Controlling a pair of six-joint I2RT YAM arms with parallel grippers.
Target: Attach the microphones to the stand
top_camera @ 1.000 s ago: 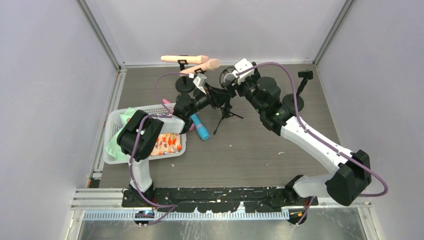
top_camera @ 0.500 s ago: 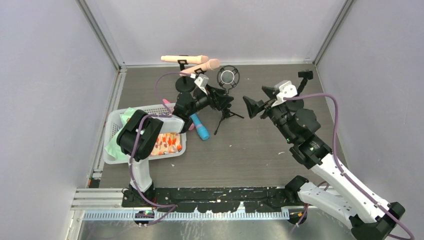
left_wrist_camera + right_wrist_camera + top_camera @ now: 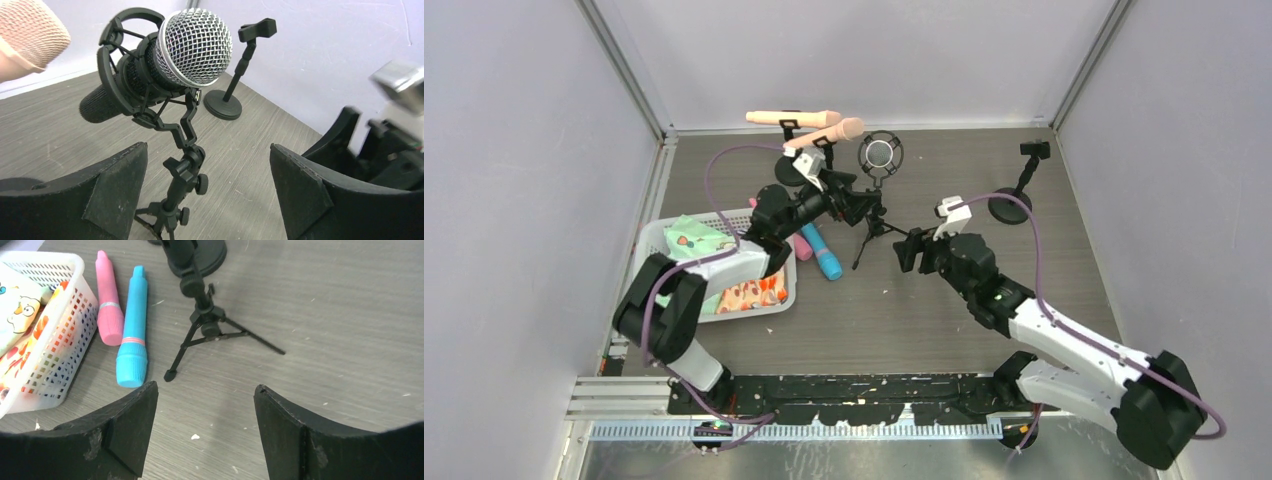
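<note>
The black microphone (image 3: 880, 153) (image 3: 192, 47) with a silver mesh head sits in the shock mount of a small tripod stand (image 3: 874, 232) (image 3: 181, 172) (image 3: 206, 322). My left gripper (image 3: 865, 206) (image 3: 207, 172) stands open on either side of the tripod's stem without touching it. Two peach microphones (image 3: 792, 117) (image 3: 829, 132) rest in clip stands at the back. A blue microphone (image 3: 826, 256) (image 3: 133, 332) lies flat on the table next to a pink one (image 3: 804, 244) (image 3: 109, 307). My right gripper (image 3: 908, 252) (image 3: 205, 407) hovers open and empty over bare table, right of the tripod.
A white basket (image 3: 754, 312) (image 3: 65, 340) of patterned cloths stands at the left under the left arm. An empty clip stand (image 3: 1022, 176) (image 3: 235, 75) with a round base stands at the back right. Walls close in the table on three sides.
My left gripper has opened off the tripod stem. My right arm has pulled away from the black microphone, leaving it in the mount, and swung down toward the table's middle.
</note>
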